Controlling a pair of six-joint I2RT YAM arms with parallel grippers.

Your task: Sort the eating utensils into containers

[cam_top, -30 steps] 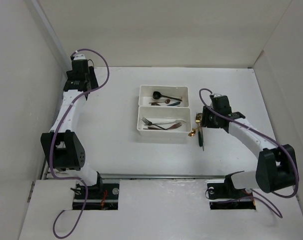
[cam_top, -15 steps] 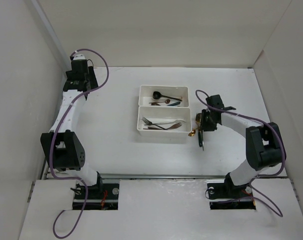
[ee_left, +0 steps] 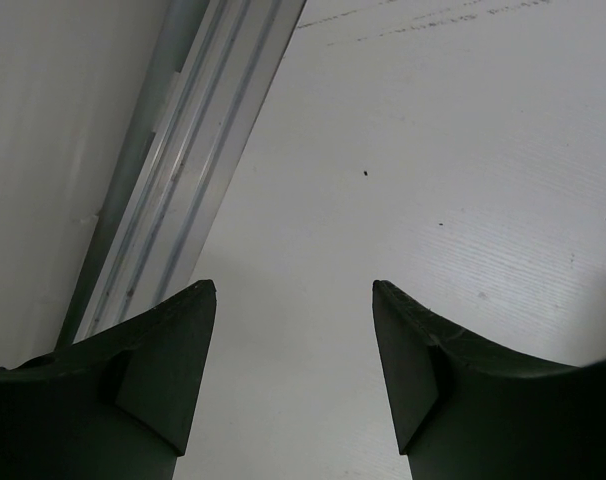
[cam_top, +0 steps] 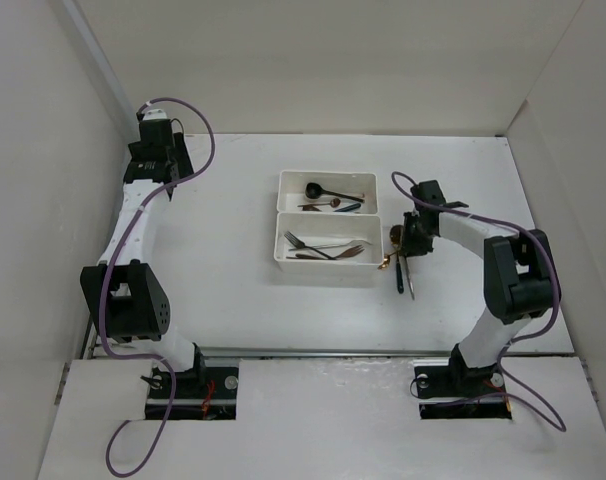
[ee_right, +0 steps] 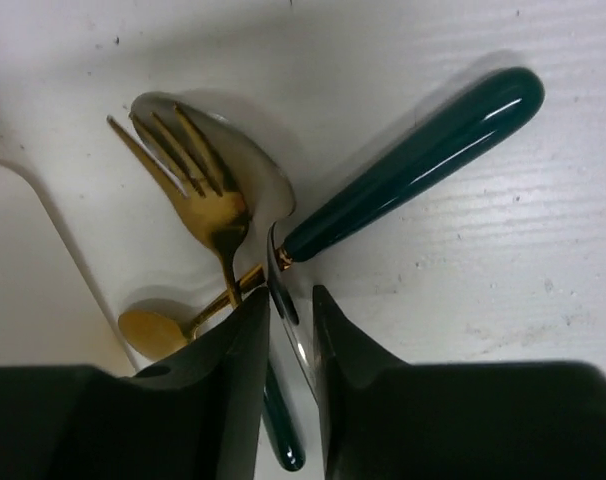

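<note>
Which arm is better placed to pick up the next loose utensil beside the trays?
Right. The right gripper straddles the handle of the silver spoon; the left gripper hangs open over the table in the far left corner, away from every utensil.

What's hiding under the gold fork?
A shiny silver spoon bowl lies under the gold fork. The rest of it runs between the right gripper's fingers.

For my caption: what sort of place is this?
Probably a robot test cell, not a kitchen: a white table boxed by white panels, two arms bolted at its edge, cutlery in white trays.
</note>
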